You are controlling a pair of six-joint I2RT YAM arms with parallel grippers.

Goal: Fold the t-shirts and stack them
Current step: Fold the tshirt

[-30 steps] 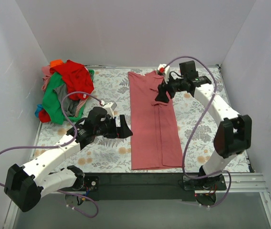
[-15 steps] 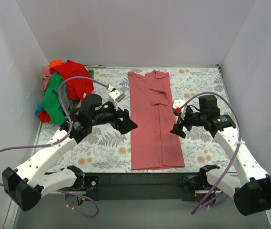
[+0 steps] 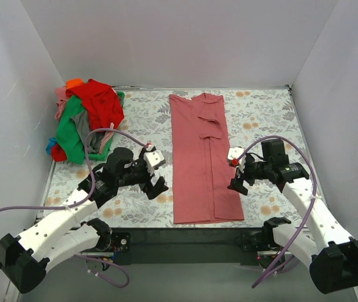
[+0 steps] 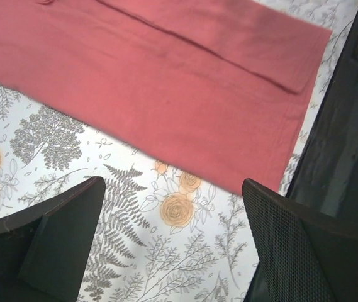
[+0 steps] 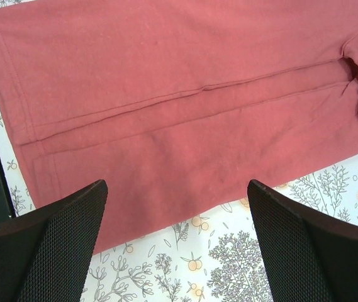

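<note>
On the worktop, centre: salmon t-shirt folded into 1 long strip.
Left hand and right hand gape empty; far-left pile waits.

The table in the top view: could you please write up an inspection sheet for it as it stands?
Surface: floral table cover, lying flat.
Job's things: pink shirt folded into a long strip, mid-table; heap of unfolded shirts at the far left corner.
Clutter: nothing seen.
Hands: left hand and right hand open, empty, either side of the strip's near end.
Cables: purple cables loop above both arms.
Surroundings: white walls on three sides.
</note>
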